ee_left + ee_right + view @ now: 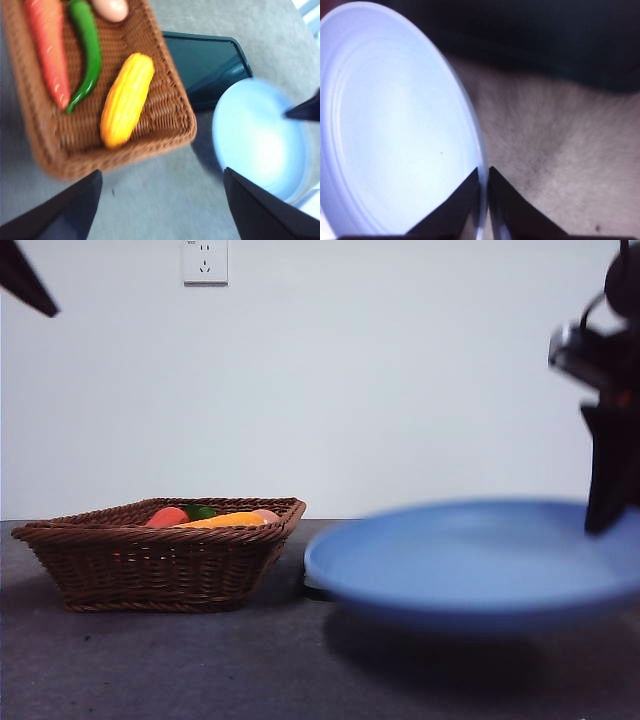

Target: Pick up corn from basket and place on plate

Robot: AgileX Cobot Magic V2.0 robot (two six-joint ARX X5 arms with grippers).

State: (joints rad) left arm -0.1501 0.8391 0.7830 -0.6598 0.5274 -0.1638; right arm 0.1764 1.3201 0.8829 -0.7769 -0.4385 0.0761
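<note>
1. Corn (126, 100): lying in basket (170, 125), untouched.
2. Right hand (484, 175): pinched on plate (395, 125) rim, plate off worktop; positioning step.
3. Left hand (160, 205): wide open, empty, above basket edge.
4. Next: keep plate up, grip corn.

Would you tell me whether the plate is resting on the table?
No: the right gripper pinches the plate rim, holding it above its shadow.

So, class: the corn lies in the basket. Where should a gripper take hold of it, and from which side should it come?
Probably across the middle of the corn, coming from above. It lies flat on the basket floor, its length exposed, and a green pepper sits clear to one side. The left gripper is open.
</note>
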